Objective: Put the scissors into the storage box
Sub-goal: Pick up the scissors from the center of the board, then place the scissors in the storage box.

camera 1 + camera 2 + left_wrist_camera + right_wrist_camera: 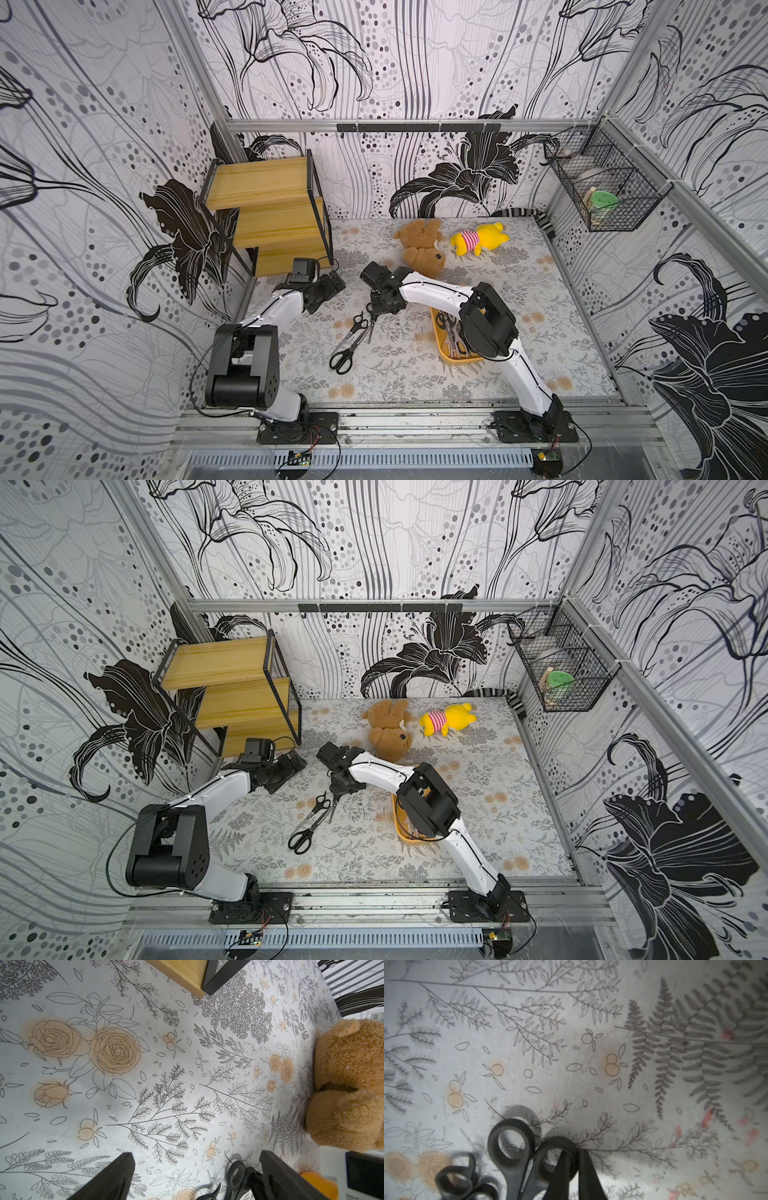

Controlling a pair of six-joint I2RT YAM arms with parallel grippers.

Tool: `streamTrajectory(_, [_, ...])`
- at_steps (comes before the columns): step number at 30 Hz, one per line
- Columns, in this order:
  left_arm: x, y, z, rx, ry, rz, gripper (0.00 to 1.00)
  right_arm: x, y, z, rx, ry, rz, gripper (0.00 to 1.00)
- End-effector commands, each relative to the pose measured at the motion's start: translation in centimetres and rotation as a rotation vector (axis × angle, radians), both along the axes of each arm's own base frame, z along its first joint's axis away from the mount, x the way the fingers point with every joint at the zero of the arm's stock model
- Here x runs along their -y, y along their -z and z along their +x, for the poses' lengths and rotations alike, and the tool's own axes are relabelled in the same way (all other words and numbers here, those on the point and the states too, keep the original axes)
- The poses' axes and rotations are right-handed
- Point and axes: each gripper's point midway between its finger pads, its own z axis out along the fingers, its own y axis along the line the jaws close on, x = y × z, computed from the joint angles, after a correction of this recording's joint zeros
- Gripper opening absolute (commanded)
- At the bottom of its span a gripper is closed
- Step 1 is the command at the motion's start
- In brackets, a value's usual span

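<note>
STORAGE CELL. We see the right gripper (574, 1157) pinched shut on one handle ring of the gripped scissors (510, 1147), a black-handled pair whose metal blades point toward the front rail (415, 419) in a top view. We cannot tell whether this pair rests on the surface or is just off it.

Just beside it, toward the left arm, the two loose pairs (347, 347) lie along each other with their black handles at opposite ends. The storage box (453, 360), a shallow yellow-orange tray, sits well to the right of them. It holds the boxed scissors (451, 334), several pairs with dark handles and metal blades, and the right arm's elbow hangs over its far end.

The left gripper (197, 1153) hovers with its fingers spread wide over bare mat, near the foot of the wooden shelf (270, 208).

We find open patterned surface between the gripped scissors and the box's near wall. The floral mat (415, 374) is pale, printed with ferns and peach roses. At the back lie a brown teddy bear (419, 249) and a yellow plush toy (478, 239), and a wire basket (602, 195) hangs on the right wall amid black-and-white lily wallpaper.
</note>
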Motion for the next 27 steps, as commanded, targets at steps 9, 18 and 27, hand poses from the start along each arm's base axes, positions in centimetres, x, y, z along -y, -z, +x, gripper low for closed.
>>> streamTrajectory(9, [0.0,-0.4,0.4,0.038,-0.004,0.002,0.99,2.9,-4.3,1.5,0.066,-0.091,-0.073,0.0])
streamTrajectory(18, [0.0,0.2,0.4,0.022,-0.001,-0.001,0.99,6.6,-9.6,1.6,0.095,-0.068,-0.055,0.0])
streamTrajectory(27, [0.3,0.9,0.3,0.009,0.008,-0.012,0.99,17.2,-12.4,0.2,0.132,0.054,-0.116,0.0])
